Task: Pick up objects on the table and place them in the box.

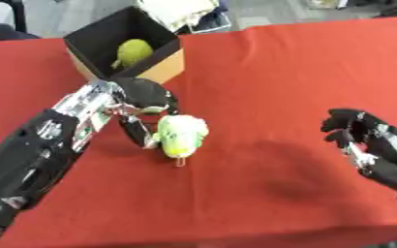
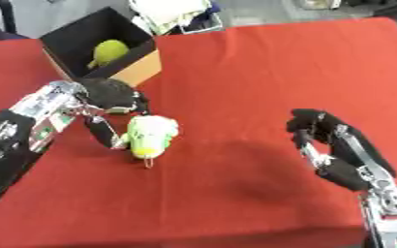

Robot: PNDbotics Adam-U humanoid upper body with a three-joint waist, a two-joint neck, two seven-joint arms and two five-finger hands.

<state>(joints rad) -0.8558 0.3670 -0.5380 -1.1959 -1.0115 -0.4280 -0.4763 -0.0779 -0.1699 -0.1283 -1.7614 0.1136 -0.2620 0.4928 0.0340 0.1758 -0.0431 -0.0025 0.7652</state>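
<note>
Left hand around a pale green toy on the red table
The left hand (image 1: 143, 104) curls its fingers and thumb round a pale green and white soft toy (image 1: 181, 135), which sits just below the box (image 1: 164, 68) near the table's (image 1: 286, 97) far left corner. The box is open-topped, dark inside with tan outer walls, and holds a green fruit-like thing (image 1: 134, 52). The right hand (image 2: 325, 140) hangs over the table's right side, fingers curled and holding nothing, well apart from the toy
</note>
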